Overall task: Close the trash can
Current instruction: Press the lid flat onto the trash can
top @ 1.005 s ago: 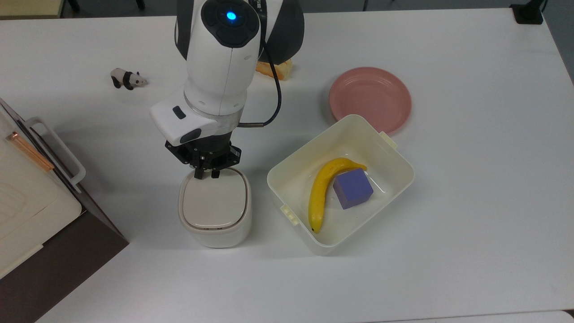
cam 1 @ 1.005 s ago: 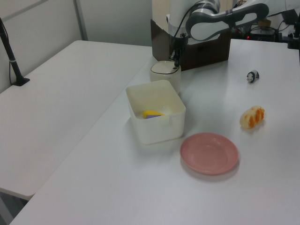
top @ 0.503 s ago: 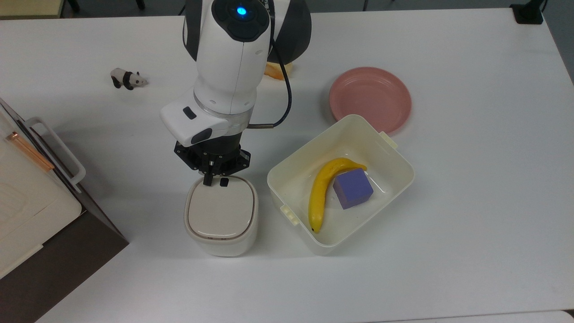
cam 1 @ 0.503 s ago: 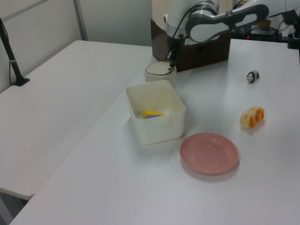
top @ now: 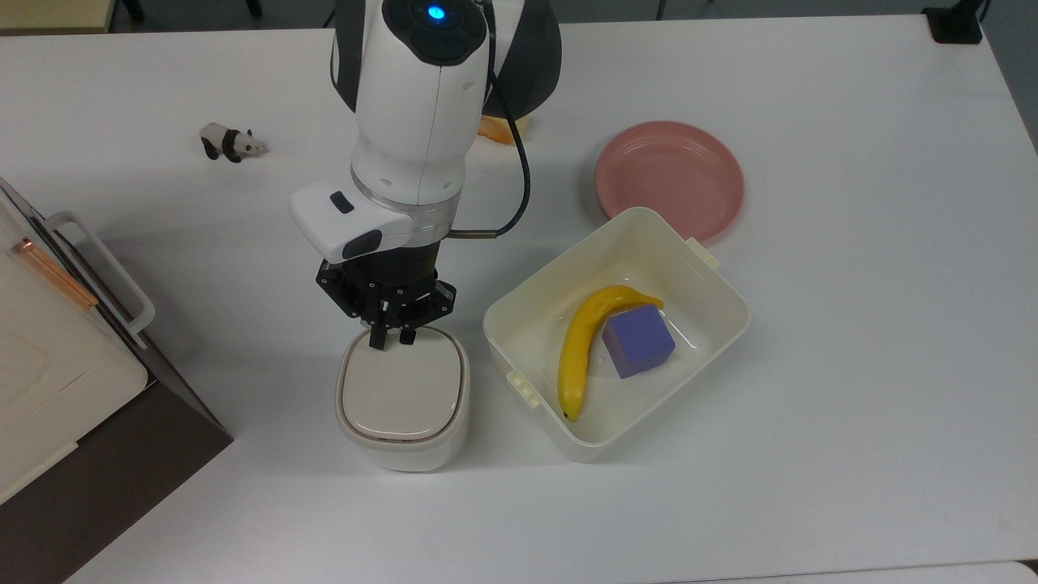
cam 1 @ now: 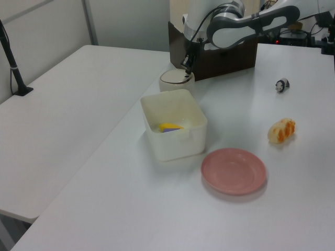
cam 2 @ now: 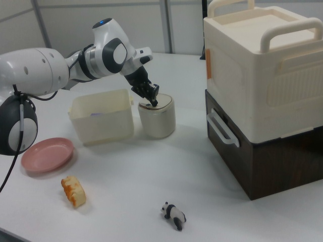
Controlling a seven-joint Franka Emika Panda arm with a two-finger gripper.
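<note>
The trash can point(top: 403, 397) is a small cream-white bin standing left of centre in the top view, its beige lid lying flat on the body. It also shows as the trash can point(cam 1: 176, 80) and the trash can point(cam 2: 157, 120). My gripper point(top: 392, 337) points down onto the lid's edge nearest the arm, fingers together and holding nothing. In the right view the gripper point(cam 2: 151, 100) touches the top of the lid. In the left view the gripper point(cam 1: 186, 63) hangs just over the can.
A cream tub point(top: 641, 213) to the can's right in the top view holds a banana point(top: 577, 353) and a purple cube point(top: 638, 341). Beyond it lies a pink plate point(top: 669, 178). A toy panda point(top: 229, 143), a bread piece point(top: 503, 128) and a large cream box on a dark cabinet point(top: 49, 357) are around.
The trash can has slid a little toward the top view's bottom right, and the gripper has followed it, staying on the lid's edge.
</note>
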